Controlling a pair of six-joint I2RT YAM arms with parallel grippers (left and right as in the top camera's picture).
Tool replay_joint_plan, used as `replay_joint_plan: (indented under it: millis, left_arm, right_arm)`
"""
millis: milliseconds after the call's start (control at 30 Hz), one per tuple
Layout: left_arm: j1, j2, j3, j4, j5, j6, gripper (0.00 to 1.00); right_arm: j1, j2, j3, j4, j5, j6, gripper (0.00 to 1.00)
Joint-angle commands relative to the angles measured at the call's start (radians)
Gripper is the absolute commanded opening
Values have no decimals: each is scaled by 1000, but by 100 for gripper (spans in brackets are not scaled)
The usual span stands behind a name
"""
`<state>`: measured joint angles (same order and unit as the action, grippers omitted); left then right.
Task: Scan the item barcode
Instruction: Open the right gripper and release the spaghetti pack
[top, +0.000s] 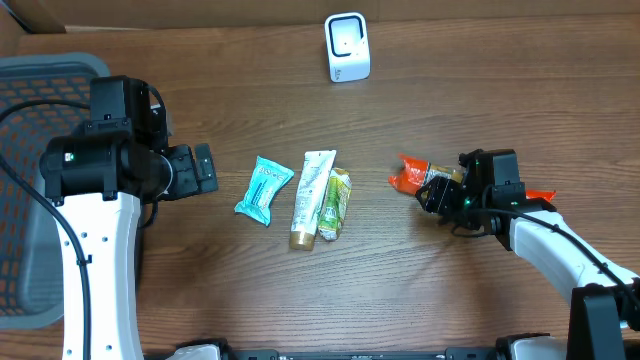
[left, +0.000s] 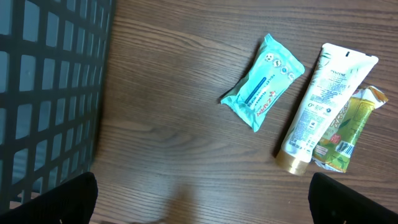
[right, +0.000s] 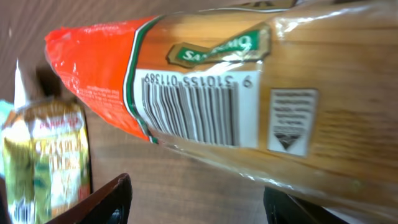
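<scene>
Right gripper (top: 440, 193) is part open beside the orange snack packet (top: 408, 177) at mid-body, on the 3 o'clock side of the table. The packet's long axis runs 9-to-3, with one orange end toward 9. The barcode (right: 189, 106) faces the right wrist camera, its row of bars running along that axis. The white scanner (top: 347, 47) stands at 12 o'clock on the table, about 11 o'clock from the packet and well apart. Left gripper (top: 203, 168) is spread wide and empty, near the basket (top: 30, 80) at 9 o'clock. Judgement: the right arm should carry the packet toward 11 and turn the barcode face to the scanner.
</scene>
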<state>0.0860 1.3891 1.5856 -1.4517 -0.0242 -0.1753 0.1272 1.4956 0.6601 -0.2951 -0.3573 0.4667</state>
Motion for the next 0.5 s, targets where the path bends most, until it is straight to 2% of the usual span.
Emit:
replay_joint_plan:
  millis: [0, 133, 467]
  left_arm:
    - [5, 3, 13, -3, -9, 22, 100]
    - [5, 3, 13, -3, -9, 22, 100]
    - [5, 3, 13, -3, -9, 22, 100]
  right_arm:
    - [2, -1, 29, 10, 108, 58, 68]
    - [1, -1, 114, -58, 140, 51, 68]
    - [1, -1, 546, -529, 148, -31, 73]
